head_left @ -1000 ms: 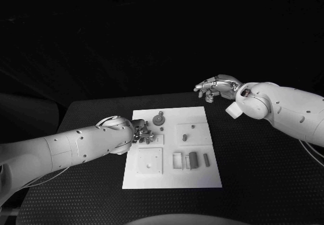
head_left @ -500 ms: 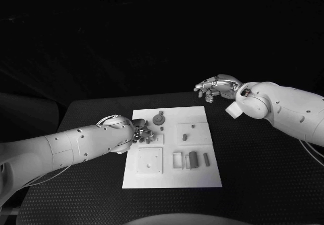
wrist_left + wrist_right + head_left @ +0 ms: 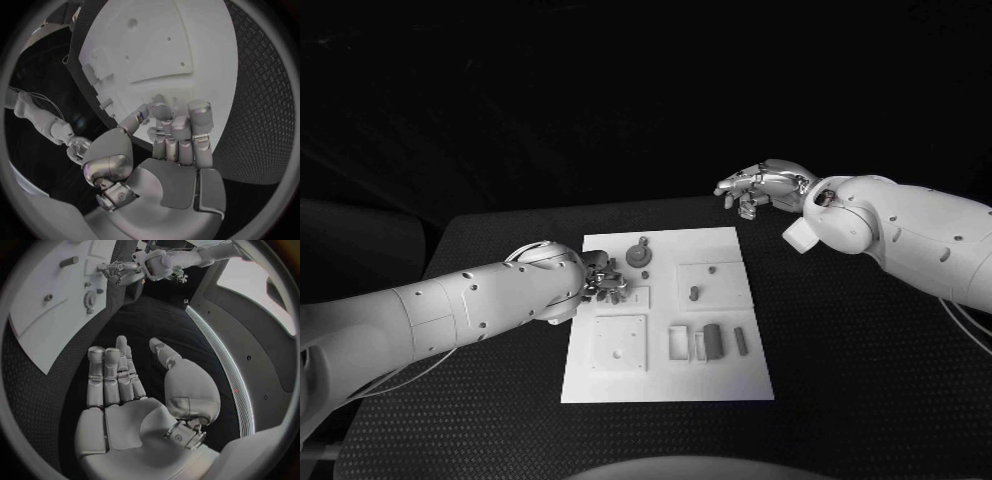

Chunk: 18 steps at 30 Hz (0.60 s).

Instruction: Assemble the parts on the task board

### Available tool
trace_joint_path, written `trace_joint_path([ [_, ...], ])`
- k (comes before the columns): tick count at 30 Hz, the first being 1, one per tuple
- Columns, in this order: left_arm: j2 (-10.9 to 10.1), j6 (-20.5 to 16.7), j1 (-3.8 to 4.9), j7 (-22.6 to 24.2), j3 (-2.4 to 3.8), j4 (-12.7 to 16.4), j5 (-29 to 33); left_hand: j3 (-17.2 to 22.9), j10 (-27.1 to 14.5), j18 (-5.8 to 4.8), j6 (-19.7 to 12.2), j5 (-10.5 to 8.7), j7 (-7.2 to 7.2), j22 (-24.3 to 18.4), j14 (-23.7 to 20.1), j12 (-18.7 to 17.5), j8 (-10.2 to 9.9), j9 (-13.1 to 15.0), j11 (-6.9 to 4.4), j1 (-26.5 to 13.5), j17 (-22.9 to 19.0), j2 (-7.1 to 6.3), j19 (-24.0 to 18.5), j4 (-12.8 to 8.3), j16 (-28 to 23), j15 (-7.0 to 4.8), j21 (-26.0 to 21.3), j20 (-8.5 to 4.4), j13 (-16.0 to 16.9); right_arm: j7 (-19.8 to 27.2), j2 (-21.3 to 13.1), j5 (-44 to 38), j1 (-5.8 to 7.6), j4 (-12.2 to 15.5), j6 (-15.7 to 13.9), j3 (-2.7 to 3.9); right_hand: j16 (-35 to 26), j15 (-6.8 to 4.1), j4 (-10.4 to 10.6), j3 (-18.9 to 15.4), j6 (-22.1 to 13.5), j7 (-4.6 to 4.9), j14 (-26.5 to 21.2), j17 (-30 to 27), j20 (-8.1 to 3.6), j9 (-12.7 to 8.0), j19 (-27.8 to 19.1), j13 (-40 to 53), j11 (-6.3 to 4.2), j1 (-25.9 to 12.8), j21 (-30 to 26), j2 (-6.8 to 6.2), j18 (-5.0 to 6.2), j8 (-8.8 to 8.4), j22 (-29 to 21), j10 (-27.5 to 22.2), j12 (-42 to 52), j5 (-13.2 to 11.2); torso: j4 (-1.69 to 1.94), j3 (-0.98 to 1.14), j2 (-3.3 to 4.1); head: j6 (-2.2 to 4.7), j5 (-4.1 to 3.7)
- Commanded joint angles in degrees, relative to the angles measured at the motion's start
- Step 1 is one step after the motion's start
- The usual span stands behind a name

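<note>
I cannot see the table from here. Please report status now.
Left hand over task board left edge, fingers curled, grasp unclear. Right hand off board, open, empty. Gear part on board. Nothing blocking.

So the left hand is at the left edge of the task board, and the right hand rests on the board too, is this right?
Not quite. The left hand is at the task board edge, but the right hand is off the board, above the black table beyond its far right corner, as the head view shows.

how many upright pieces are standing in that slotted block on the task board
None, there is no slotted block at the task board's near right: just two pale open frames, a dark cylinder, and a thinner dark bar.
</note>
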Motion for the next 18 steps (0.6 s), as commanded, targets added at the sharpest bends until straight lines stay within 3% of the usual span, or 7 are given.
trace_joint_path([
  [1,0.08,1.79,0.06,-1.13,-0.02,-0.48,1.59,3.89,-0.2,2.15,1.23,0.12,-0.5,0.95,-0.13,0.41,0.45,0.13,-0.22,1.69,-0.08,1.64,-0.18,3.67,0.19,-1.24,0.01,-0.08,0.09,0.28,0.06,-0.35,-0.04,0.03,1.01,0.03,0.16,-0.18,0.1,0.17,-0.03,0.4,-0.12,-0.08,-0.37,0.05,-0.07,-0.07,-0.24,-0.54,-0.16,-0.01,2.68,0.05,0.56,-0.18,0.18,0.24,-0.02,0.02,-0.07,-0.04,0.03],
  [3,0.2,2.24,0.08,-1.01,-0.02,-0.65,2.18,2.97,-0.26,2.17,1.13,0.6,-0.48,0.92,-0.19,0.49,0.52,0.28,-0.22,1.4,-0.16,1.83,-0.18,3.57,0.27,-1.23,0.0,-0.07,0.09,0.26,0.08,-0.35,-0.04,0.03,1.05,0.03,0.16,-0.18,0.11,0.17,-0.03,0.4,-0.12,-0.08,-0.37,0.05,-0.07,-0.07,-0.24,-0.55,-0.16,-0.01,2.68,0.05,0.56,-0.18,0.18,0.24,0.0,0.03,-0.04,-0.04,0.01],
  [4,0.23,2.23,0.08,-0.99,-0.02,-0.68,2.32,1.49,-0.34,2.18,0.99,2.36,-0.42,0.93,-0.29,0.56,0.61,0.48,-0.23,0.88,-0.23,2.51,-0.21,3.07,0.37,-1.2,0.01,-0.05,0.1,0.25,0.08,-0.35,-0.04,0.03,1.07,0.03,0.16,-0.18,0.11,0.17,-0.03,0.4,-0.12,-0.08,-0.37,0.05,-0.07,-0.07,-0.24,-0.55,-0.17,-0.01,2.68,0.05,0.56,-0.18,0.18,0.24,0.0,0.03,-0.04,-0.04,0.01],
  [5,0.26,2.14,0.09,-0.99,-0.02,-0.74,2.42,0.8,-0.42,2.22,0.89,2.49,-0.45,0.9,-0.36,0.57,0.63,0.58,-0.19,0.78,-0.3,2.59,-0.33,2.79,0.4,-1.2,-0.07,-0.07,0.07,0.23,0.07,-0.35,-0.04,0.03,1.12,0.03,0.16,-0.18,0.11,0.17,-0.03,0.4,-0.12,-0.08,-0.37,0.05,-0.07,-0.07,-0.24,-0.55,-0.17,-0.01,2.68,0.05,0.56,-0.18,0.19,0.24,0.0,0.02,-0.02,-0.04,-0.01],
  [18,0.61,4.0,0.24,-1.07,-0.01,-2.08,5.39,-0.6,-0.65,2.45,0.44,1.31,-0.39,0.76,-0.61,0.49,0.55,0.91,-0.11,2.85,-0.8,1.18,-0.48,3.03,0.36,-1.21,-0.36,-0.2,-0.26,0.18,0.17,-0.37,-0.15,-0.17,1.27,0.03,0.15,-0.18,0.14,0.18,-0.03,0.4,-0.14,-0.09,-0.37,0.05,-0.07,-0.08,-0.24,-0.61,-0.19,0.0,2.68,0.04,0.56,-0.19,0.2,0.24,0.0,0.01,-0.01,-0.05,0.02],
])
